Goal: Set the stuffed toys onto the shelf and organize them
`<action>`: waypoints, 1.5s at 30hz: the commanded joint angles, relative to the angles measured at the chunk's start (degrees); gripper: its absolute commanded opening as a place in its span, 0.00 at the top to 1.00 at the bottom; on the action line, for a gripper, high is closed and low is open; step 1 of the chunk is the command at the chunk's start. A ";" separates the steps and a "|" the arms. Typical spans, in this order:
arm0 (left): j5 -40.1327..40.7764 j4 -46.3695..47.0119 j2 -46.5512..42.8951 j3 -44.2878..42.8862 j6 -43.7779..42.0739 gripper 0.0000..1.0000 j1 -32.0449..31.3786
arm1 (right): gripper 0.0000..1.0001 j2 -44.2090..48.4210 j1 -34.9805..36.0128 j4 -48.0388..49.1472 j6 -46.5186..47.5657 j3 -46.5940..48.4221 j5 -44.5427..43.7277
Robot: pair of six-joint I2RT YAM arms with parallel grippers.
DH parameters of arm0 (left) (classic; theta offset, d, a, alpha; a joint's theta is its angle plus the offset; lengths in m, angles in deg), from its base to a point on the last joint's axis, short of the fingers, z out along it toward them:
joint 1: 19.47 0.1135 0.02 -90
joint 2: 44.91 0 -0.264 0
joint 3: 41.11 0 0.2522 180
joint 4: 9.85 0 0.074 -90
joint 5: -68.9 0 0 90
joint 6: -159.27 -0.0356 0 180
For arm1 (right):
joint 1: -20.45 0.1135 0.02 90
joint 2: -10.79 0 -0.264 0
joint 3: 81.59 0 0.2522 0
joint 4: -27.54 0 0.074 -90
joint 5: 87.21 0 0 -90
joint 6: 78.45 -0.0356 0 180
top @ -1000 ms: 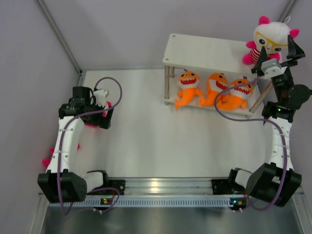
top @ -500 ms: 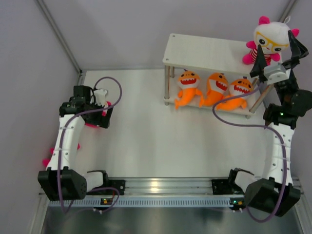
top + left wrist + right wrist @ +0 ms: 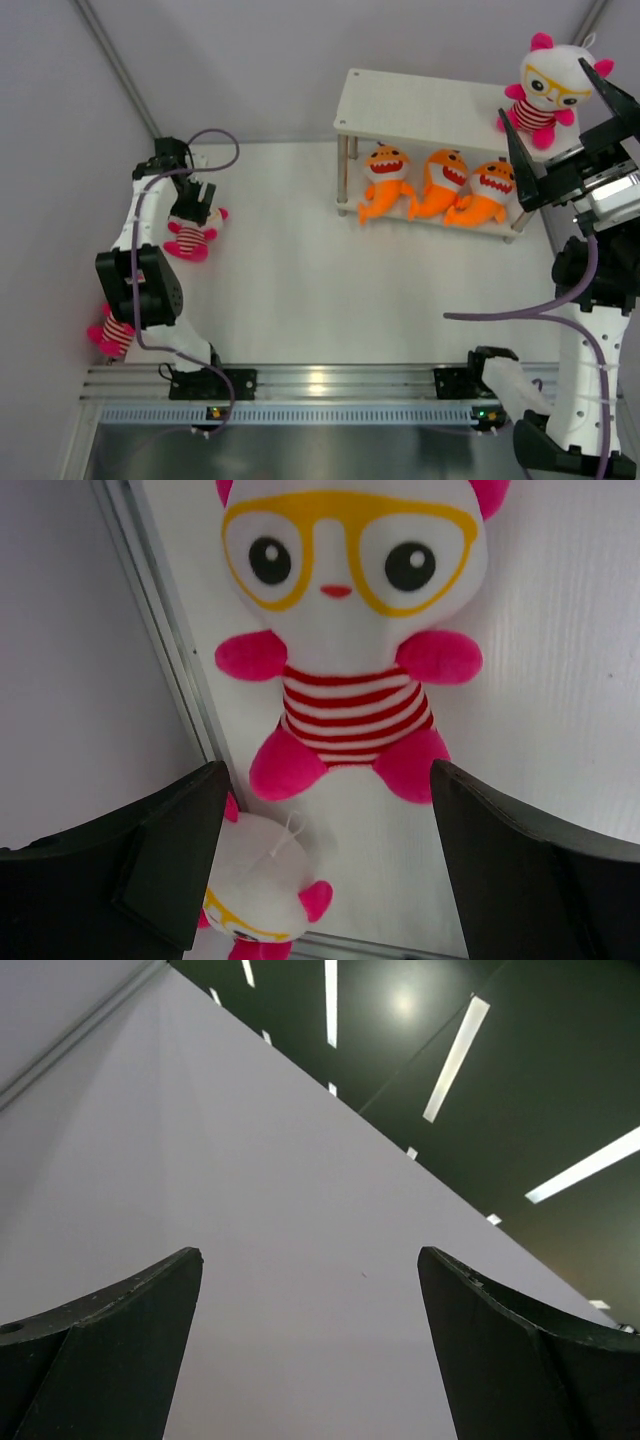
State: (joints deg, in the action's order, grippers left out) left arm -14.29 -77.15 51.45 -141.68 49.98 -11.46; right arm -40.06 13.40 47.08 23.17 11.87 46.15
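Observation:
A white-headed doll with yellow glasses (image 3: pixel 552 85) sits on the right end of the shelf's top board (image 3: pixel 420 103). Three orange sharks (image 3: pixel 443 182) sit in a row on the lower board. A second doll (image 3: pixel 189 236) lies on the table at the left, and it fills the left wrist view (image 3: pixel 345 630). My left gripper (image 3: pixel 196 200) hovers over its head, open and empty (image 3: pixel 330 782). A third doll (image 3: pixel 112 335) lies at the table's left edge, and the left wrist view shows it too (image 3: pixel 255 890). My right gripper (image 3: pixel 572 132) is raised, open and empty, near the shelf's right end. The right wrist view (image 3: pixel 310 1260) shows only wall and ceiling.
Grey walls close in the table on the left, back and right. A metal rail (image 3: pixel 320 385) runs along the near edge between the arm bases. The shelf's thin legs (image 3: pixel 345 175) stand on the table at the back right.
My left arm has swung back and come down a little, uncovering the doll on the table. My right gripper has lifted away from the shelf doll and opened wider.

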 commanded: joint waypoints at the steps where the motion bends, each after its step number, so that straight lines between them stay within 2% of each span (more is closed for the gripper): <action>1: 7.06 3.35 5.84 -4.07 -1.72 0.12 -2.03 | 0.09 -1.09 1.77 -7.72 -1.78 0.02 -0.90; 2: 10.65 3.70 8.73 -4.51 -1.72 0.10 -2.03 | 0.09 -1.01 1.78 -8.68 -1.43 0.28 -1.08; 5: 13.04 5.71 11.74 -3.64 -1.89 0.07 -1.95 | 0.09 -0.22 2.21 -7.99 -2.47 -0.77 -1.08; 10: 14.73 7.04 15.52 -1.27 -2.33 0.07 -1.86 | 0.09 0.66 3.36 -5.00 -3.88 -2.62 -0.46; 12: 13.15 8.01 16.23 -0.56 -2.94 0.10 -1.86 | 0.09 1.02 3.88 -4.12 -4.14 -4.20 -0.64; 15: 8.43 7.92 17.29 0.32 -3.03 0.29 -1.51 | 0.09 1.63 4.59 -3.33 -4.15 -5.69 -0.81; 16: 7.00 7.92 17.03 0.93 -2.95 0.47 -1.33 | 0.09 1.63 4.76 -3.42 -4.23 -6.05 -0.90; 18: 3.50 7.66 16.41 1.72 -2.69 0.65 -1.07 | 0.10 1.72 5.64 -3.59 -4.67 -6.14 -1.51; 19: 2.78 7.75 15.19 2.16 -2.42 0.93 -1.07 | 0.10 1.46 6.08 -4.03 -5.02 -5.79 -1.87; 20: 2.16 7.66 14.31 3.12 -2.16 1.00 -1.07 | 0.12 1.28 6.60 -4.38 -5.46 -5.52 -2.56; 24: -3.54 7.92 5.18 4.71 -0.05 1.00 -1.15 | 0.19 -0.91 13.10 -9.11 -10.72 -2.28 -6.43; 27: -10.40 8.97 -5.97 6.46 1.27 1.00 -1.07 | 0.24 -3.81 20.30 -17.54 -13.29 1.76 -11.17; 28: -11.37 9.85 -12.18 7.17 1.18 1.00 -1.07 | 0.25 -5.56 23.10 -19.92 -12.24 3.60 -12.75; 29: -13.47 11.16 -15.20 8.05 1.10 1.00 -1.15 | 0.27 -6.45 30.01 -22.46 -10.14 4.40 -17.81; 31: -14.80 12.23 -23.35 10.07 0.57 1.00 -1.07 | 0.28 -9.77 37.68 -27.05 -6.09 6.24 -23.72; 32: -15.85 13.27 -25.93 10.60 0.48 1.00 -1.07 | 0.28 -11.27 44.51 -27.93 -5.99 7.13 -27.76; 33: -16.64 13.63 -30.65 11.73 0.57 1.00 -1.15 | 0.28 -14.77 47.01 -29.42 -8.60 8.18 -28.14; 35: -18.23 14.77 -34.99 12.62 0.66 1.00 -1.16 | 0.26 -18.74 51.06 -30.83 -14.74 12.57 -27.19; 36: -20.67 15.21 -38.49 12.89 1.00 1.00 -1.16 | 0.24 -20.93 51.43 -31.45 -21.74 14.32 -26.57; 37: -21.39 15.04 -39.48 12.19 1.27 1.00 -1.16 | 0.14 -25.22 51.87 -32.32 -24.60 17.39 -26.04; 38: -21.75 14.96 -40.01 11.49 2.23 1.00 -1.16 | 0.01 -27.35 53.18 -32.94 -26.36 19.07 -25.34; 42: -22.18 14.34 -41.33 10.52 6.18 1.00 -1.16 | 0.01 -36.06 59.51 -35.32 -22.08 24.97 -29.02; 43: -24.45 14.08 -41.42 10.43 6.63 1.00 -1.16 | 0.01 -38.86 60.48 -35.49 -22.34 27.41 -29.03; 45: -26.31 13.81 -41.69 9.90 8.12 1.00 -1.16 | 0.06 -41.60 61.36 -35.93 -24.26 29.80 -28.85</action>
State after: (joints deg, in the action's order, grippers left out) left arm -35.89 -64.52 9.16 -131.47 54.48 -12.73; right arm -79.82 71.95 12.87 1.90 35.87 18.78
